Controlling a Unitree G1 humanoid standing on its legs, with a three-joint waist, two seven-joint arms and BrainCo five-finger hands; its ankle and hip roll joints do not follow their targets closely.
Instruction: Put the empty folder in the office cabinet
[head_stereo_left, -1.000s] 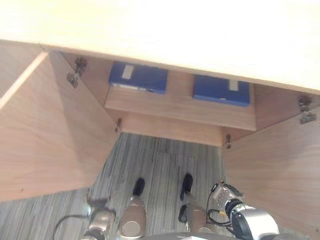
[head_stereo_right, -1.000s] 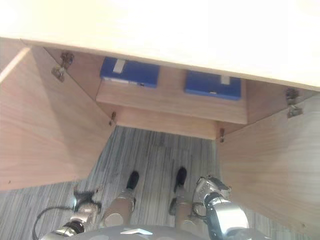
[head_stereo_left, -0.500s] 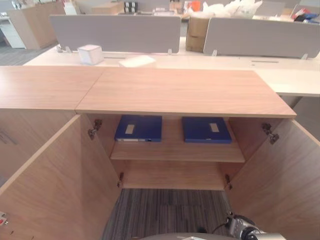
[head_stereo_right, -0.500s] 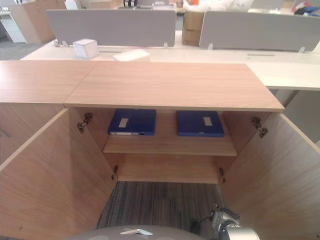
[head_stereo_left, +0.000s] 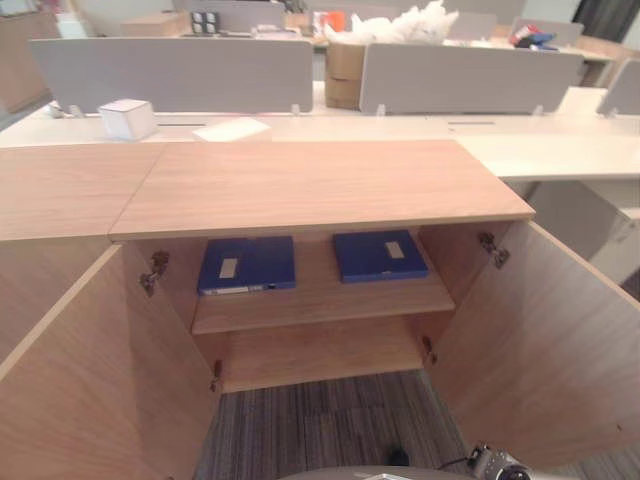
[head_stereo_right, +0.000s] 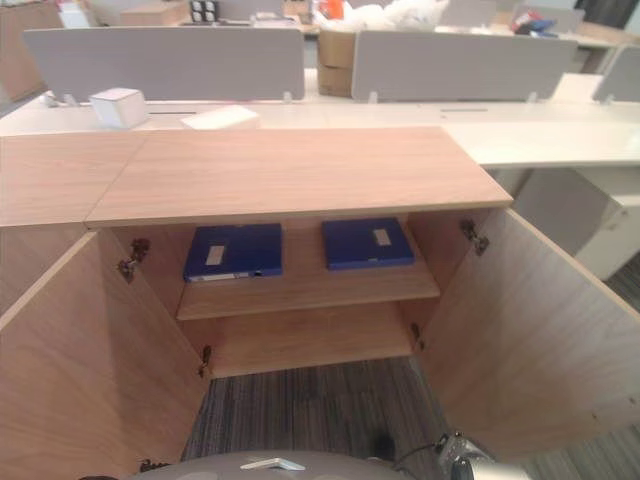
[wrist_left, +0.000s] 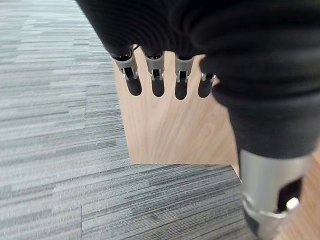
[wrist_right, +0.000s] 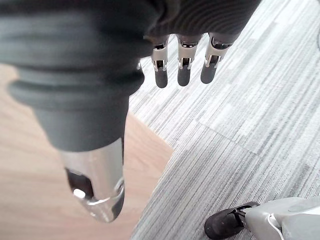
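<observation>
The wooden office cabinet (head_stereo_left: 320, 185) stands before me with both doors swung wide. Two blue folders lie flat on its upper shelf, one on the left (head_stereo_left: 247, 264) and one on the right (head_stereo_left: 379, 255), each with a pale label. My left hand (wrist_left: 158, 80) hangs over the carpet beside a door's edge, open, with straight fingers and nothing in it. My right hand (wrist_right: 183, 67) hangs low over the carpet next to the other door, likewise open and holding nothing.
The left door (head_stereo_left: 90, 370) and right door (head_stereo_left: 540, 340) flank a strip of striped grey carpet (head_stereo_left: 330, 425). The lower shelf (head_stereo_left: 320, 355) is bare wood. Behind the cabinet are white desks with grey screens (head_stereo_left: 170, 75), a white box (head_stereo_left: 128, 118) and a cardboard box (head_stereo_left: 345, 70).
The camera has lifted from the floor and cabinet underside to the cabinet top and desks, then shifted sideways. The two folders have not moved on the shelf.
</observation>
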